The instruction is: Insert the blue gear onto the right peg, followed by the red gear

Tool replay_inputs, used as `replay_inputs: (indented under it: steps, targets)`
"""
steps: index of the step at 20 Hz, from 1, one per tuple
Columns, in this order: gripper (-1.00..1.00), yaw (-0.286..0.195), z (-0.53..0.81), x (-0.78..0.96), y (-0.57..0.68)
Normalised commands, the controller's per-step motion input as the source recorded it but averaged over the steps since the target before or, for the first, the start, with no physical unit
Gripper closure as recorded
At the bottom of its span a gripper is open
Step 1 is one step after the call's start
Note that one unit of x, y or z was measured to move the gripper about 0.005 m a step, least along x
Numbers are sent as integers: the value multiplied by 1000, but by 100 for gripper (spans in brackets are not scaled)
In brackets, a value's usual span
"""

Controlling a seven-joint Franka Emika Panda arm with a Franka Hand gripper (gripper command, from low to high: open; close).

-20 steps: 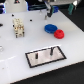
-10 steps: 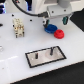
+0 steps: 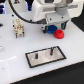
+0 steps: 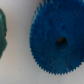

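Gripper: you see its pale body low over the white table, towards the exterior view's right; its fingers stand wide apart and hold nothing.
Blue gear: it fills most of your wrist view, lying flat, teeth and dark centre hole plain; in the exterior view a good part of it shows under the gripper.
Red gear: just beside the gripper, on the table.
Right peg: upright on the grey plate, nearer the camera than the gripper, bare.
Shorter pin: on the same plate.
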Motion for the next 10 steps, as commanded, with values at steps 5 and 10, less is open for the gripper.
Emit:
replay_inputs:
  steps: [5, 10]
  targets:
    - [100, 0, -135, -236, 6]
    - [100, 0, -99, -228, -1]
